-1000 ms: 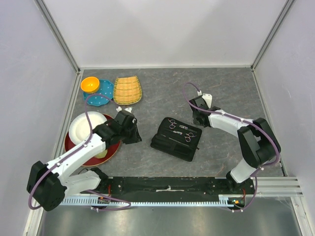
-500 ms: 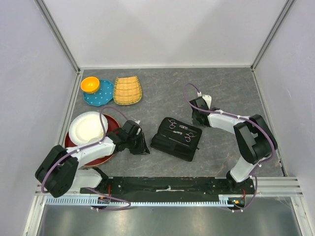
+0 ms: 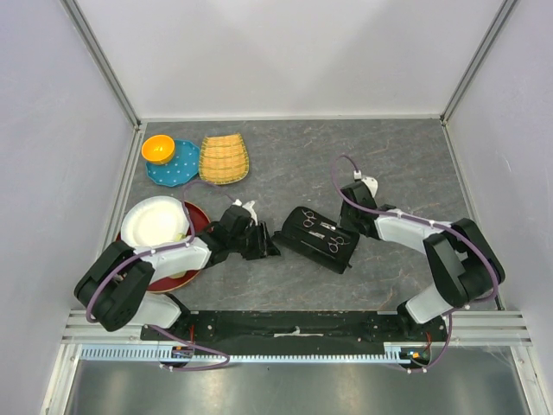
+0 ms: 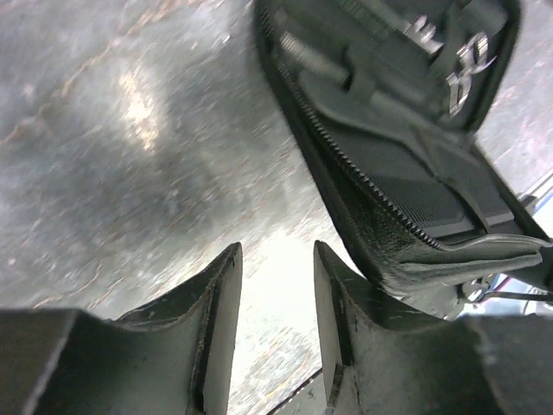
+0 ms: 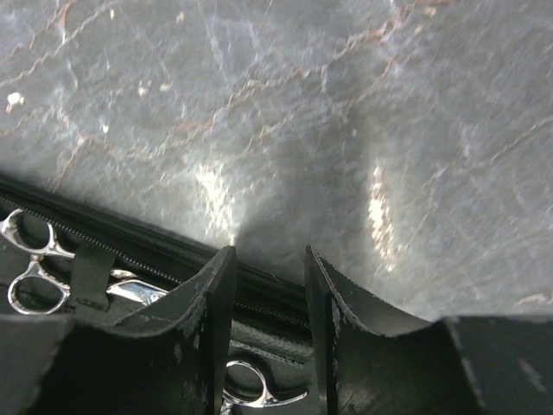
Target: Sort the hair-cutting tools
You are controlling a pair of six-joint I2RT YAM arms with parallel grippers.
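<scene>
Lying strapped inside an open flat black rectangular zip case at the middle of the grey stone-patterned table, two slim silver metal scissors are catching the light. The left gripper is hovering just beside the case's left edge, jaws apart and empty. The right gripper is standing over the case's right rim, jaws likewise parted.

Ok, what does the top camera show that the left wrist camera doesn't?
Only the top view: an orange bowl on a blue plate, a woven basket, a white plate on a red plate. Only the left wrist: the zipper teeth close up and the left fingers standing apart, nothing between. Both: the open black zip case with silver scissors inside.
</scene>
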